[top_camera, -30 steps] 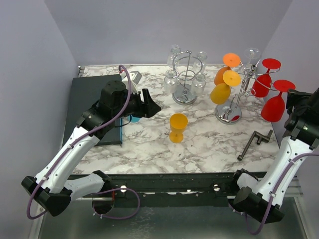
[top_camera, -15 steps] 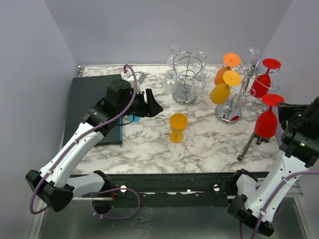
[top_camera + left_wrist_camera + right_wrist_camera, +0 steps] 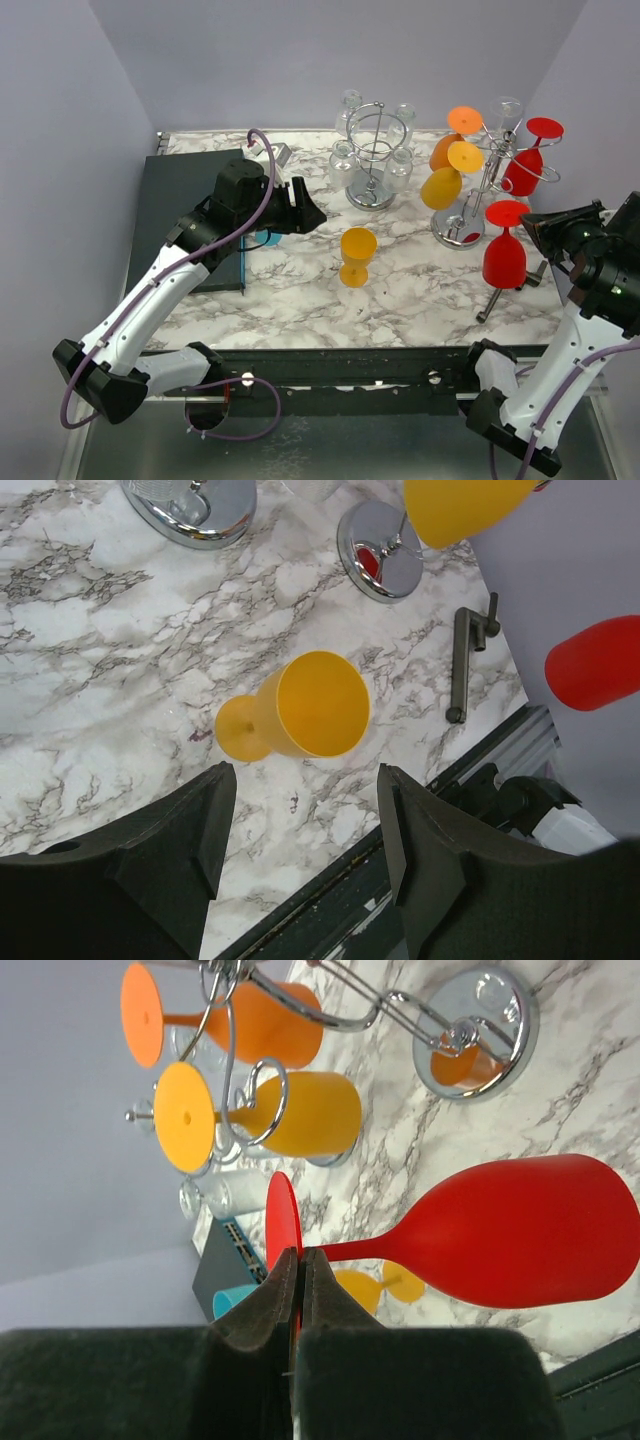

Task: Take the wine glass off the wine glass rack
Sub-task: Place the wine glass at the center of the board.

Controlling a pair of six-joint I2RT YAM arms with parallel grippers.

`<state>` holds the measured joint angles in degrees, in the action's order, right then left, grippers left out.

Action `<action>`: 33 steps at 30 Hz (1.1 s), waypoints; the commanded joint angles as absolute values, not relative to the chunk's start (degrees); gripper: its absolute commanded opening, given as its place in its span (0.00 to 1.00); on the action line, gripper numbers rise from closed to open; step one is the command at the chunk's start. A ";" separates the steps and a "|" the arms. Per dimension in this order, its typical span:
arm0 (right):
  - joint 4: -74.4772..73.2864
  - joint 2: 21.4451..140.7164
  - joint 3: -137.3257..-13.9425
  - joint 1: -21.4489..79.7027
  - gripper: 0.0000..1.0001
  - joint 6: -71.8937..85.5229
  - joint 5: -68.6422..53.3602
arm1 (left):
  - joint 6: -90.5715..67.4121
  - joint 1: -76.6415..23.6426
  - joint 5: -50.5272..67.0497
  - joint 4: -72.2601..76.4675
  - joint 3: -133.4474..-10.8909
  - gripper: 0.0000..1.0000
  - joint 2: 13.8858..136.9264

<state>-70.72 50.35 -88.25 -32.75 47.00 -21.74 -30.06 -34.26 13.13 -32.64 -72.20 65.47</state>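
We log the right tool [image 3: 293, 1263] clamped on the foot rim of the red wine glass [image 3: 503, 258]. The glass hangs bowl-down, free of the wine glass rack [image 3: 487, 160], just right of its chrome base, over the desk [image 3: 420, 290]. It does not touch the desk. Left tool [image 3: 300, 785]: jaws apart, empty, above an upright yellow glass [image 3: 357, 255].

Inverted wine glass [image 3: 504, 255] just right of rack [image 3: 460, 228], upright glass [image 3: 357, 255] further left.
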 commanded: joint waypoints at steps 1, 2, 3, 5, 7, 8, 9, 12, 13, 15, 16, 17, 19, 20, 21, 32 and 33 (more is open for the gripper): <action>-77.94 52.88 -93.15 -31.02 0.00 39.38 -28.61 | -30.93 -34.45 10.67 -32.25 -74.11 0.64 66.07; -78.42 53.37 -93.17 -30.21 0.01 38.80 -29.94 | -31.07 -34.45 10.35 -32.50 -74.37 0.64 66.22; -78.71 53.91 -93.01 -29.21 0.01 38.16 -31.06 | -31.16 -34.45 10.07 -32.66 -74.58 0.64 66.32; -79.58 54.75 -92.53 -27.24 0.01 36.87 -32.83 | -31.37 -34.45 9.43 -32.86 -74.95 0.64 66.66; -80.10 55.42 -92.40 -25.24 0.01 35.54 -33.97 | -31.65 -34.45 8.95 -33.04 -75.38 0.64 67.04; -80.44 55.74 -92.08 -24.11 0.01 34.98 -34.77 | -31.72 -34.45 8.67 -33.12 -75.63 0.64 67.27; -80.67 56.05 -91.72 -23.26 0.01 34.45 -35.58 | -31.88 -34.45 8.48 -33.21 -75.87 0.64 67.53; -80.75 56.83 -90.36 -20.11 0.01 33.55 -37.71 | -32.30 -34.45 7.85 -33.46 -76.85 0.64 68.34; -80.61 57.18 -90.15 -19.12 0.01 33.44 -38.19 | -32.42 -34.45 7.63 -33.53 -77.22 0.64 68.56; -80.69 58.50 -90.70 -17.07 0.01 32.89 -38.88 | -32.68 -34.45 7.23 -33.70 -78.09 0.64 69.20; -80.51 59.29 -91.06 -15.96 0.00 32.80 -39.27 | -32.77 -34.45 6.90 -33.91 -78.49 0.64 69.47; -80.41 60.36 -91.72 -15.03 0.00 32.79 -39.69 | -32.85 -34.37 6.66 -34.08 -79.10 0.65 69.67; -80.51 62.26 -93.52 -13.01 0.00 32.51 -40.44 | -32.96 -34.29 6.03 -34.35 -80.25 0.65 70.25; -80.22 63.13 -94.24 -12.08 0.01 32.69 -41.08 | -33.00 -34.13 6.06 -34.55 -80.87 0.65 70.69; -80.15 64.24 -94.92 -11.07 0.01 32.75 -41.91 | -33.13 -33.89 6.06 -34.82 -81.71 0.65 71.10; -77.24 73.07 -99.54 -1.11 0.00 35.19 -49.00 | -34.91 -26.90 11.72 -35.51 -88.73 0.66 75.82; -76.73 73.87 -100.12 -0.40 0.01 35.62 -49.65 | -34.96 -26.58 11.98 -35.50 -89.04 0.66 76.08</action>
<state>-79.15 71.79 -97.32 -2.81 34.44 -44.40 -33.87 -28.08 9.19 -34.96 -86.59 74.87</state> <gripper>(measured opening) 0.012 0.655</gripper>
